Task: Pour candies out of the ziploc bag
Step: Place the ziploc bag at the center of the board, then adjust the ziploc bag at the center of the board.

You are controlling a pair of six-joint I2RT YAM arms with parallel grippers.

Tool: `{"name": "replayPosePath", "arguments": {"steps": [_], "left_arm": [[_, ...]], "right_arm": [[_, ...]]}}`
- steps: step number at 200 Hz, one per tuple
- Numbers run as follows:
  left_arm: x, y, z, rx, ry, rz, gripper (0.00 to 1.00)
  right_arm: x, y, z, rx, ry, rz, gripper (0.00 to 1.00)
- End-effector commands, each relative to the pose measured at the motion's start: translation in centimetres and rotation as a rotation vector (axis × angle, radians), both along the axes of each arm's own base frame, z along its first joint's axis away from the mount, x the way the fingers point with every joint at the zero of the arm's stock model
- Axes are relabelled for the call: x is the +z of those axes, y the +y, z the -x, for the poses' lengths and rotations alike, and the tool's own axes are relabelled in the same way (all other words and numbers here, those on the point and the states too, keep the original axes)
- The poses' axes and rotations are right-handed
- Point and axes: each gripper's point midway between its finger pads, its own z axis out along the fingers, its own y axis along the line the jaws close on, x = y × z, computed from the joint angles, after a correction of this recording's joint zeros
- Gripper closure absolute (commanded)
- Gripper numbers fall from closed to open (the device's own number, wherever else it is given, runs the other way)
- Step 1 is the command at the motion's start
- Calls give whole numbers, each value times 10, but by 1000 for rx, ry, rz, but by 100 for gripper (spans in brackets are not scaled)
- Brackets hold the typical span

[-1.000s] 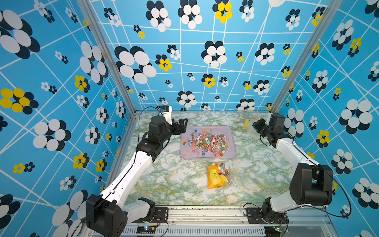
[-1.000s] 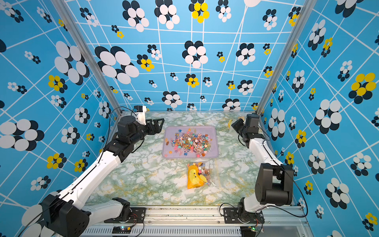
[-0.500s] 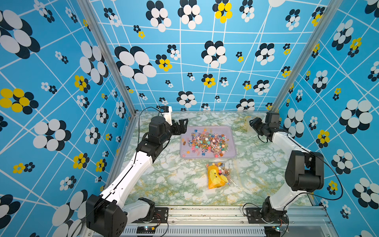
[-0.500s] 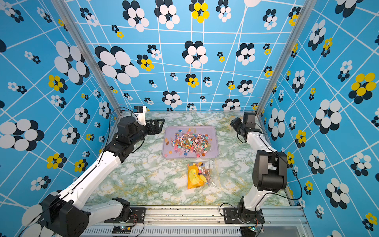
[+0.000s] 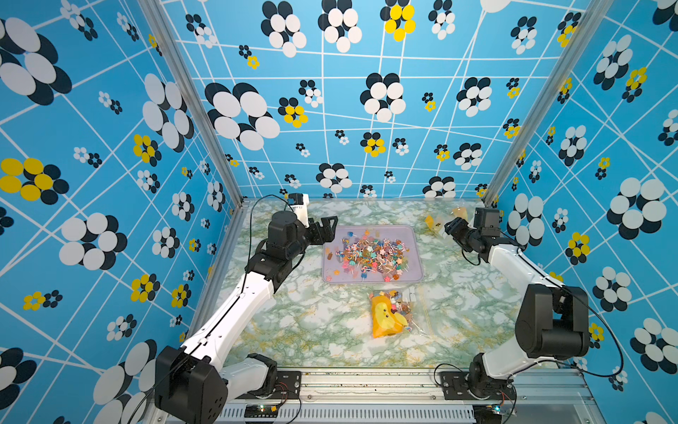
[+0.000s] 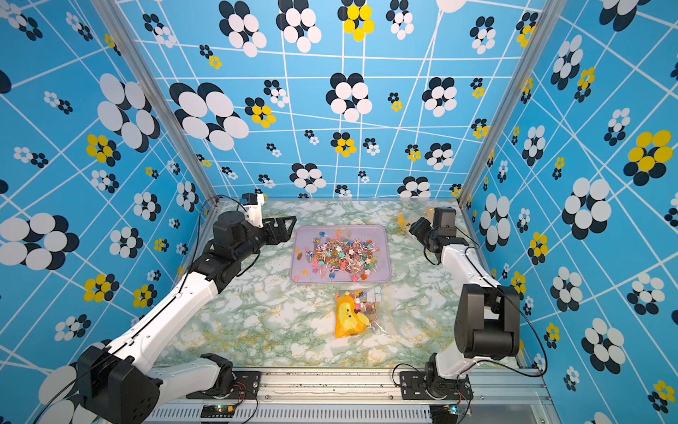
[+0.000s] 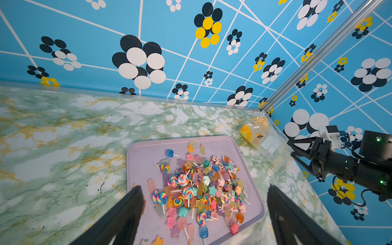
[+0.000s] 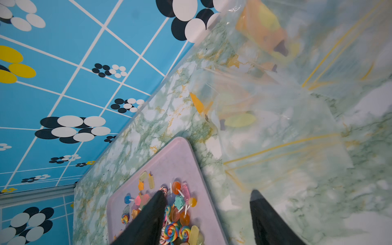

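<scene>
The candies lie heaped in a lilac tray at mid-table, and show close up in the left wrist view. An empty clear ziploc bag with a yellow print lies flat in the back right corner. My right gripper is open just in front of that bag, with nothing between its fingers. A second ziploc bag, with a yellow duck print and some candies inside, lies in front of the tray. My left gripper hangs open and empty over the tray's back left corner.
Patterned blue walls close in the marble table on three sides, with metal corner posts at the back. The right arm's elbow rises at the front right. The arm bases sit on the front rail.
My right gripper has gone from shut to open and let go of the empty bag, which now lies in the back right corner. The left arm has stayed put.
</scene>
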Motion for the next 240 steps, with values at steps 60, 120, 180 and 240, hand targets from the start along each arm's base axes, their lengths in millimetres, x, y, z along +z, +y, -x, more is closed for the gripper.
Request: {"name": "replayPosePath", "arguments": {"steps": [60, 120, 180, 240], "left_arm": [[-4, -10, 0, -39, 10, 25, 3], [-17, -26, 6, -81, 36, 12, 1], [-60, -50, 30, -143, 129, 30, 0], [-149, -103, 87, -290, 344, 33, 2]], "right_arm": [[86, 5, 17, 23, -150, 162, 1], [94, 25, 29, 53, -268, 134, 1], [67, 96, 28, 340, -236, -159, 1], [5, 124, 79, 478, -16, 33, 8]]}}
